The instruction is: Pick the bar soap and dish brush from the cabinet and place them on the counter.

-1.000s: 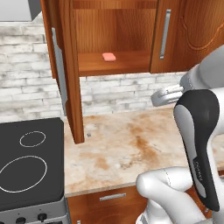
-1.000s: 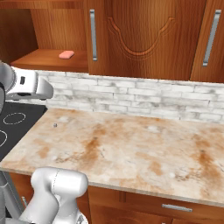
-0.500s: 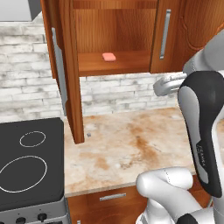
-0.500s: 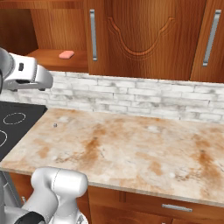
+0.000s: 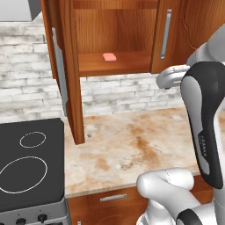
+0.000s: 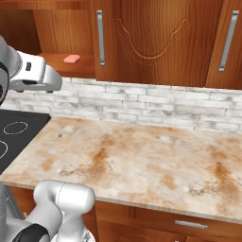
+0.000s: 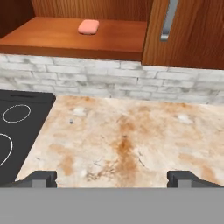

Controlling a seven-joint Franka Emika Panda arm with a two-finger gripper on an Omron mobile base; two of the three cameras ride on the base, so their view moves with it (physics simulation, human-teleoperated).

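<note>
The pink bar soap (image 5: pixel 109 57) lies untouched on the open cabinet (image 5: pixel 115 64) shelf, well above the counter (image 5: pixel 132 145). Over the last second the arm has lifted toward that shelf. The gripper (image 7: pixel 111 178) is spread wide, empty, so grasping remains ahead.

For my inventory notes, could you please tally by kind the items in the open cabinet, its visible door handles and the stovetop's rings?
Bar soap: 1
Silver cabinet door handles: 3
White stovetop rings: 2
Total: 6
</note>
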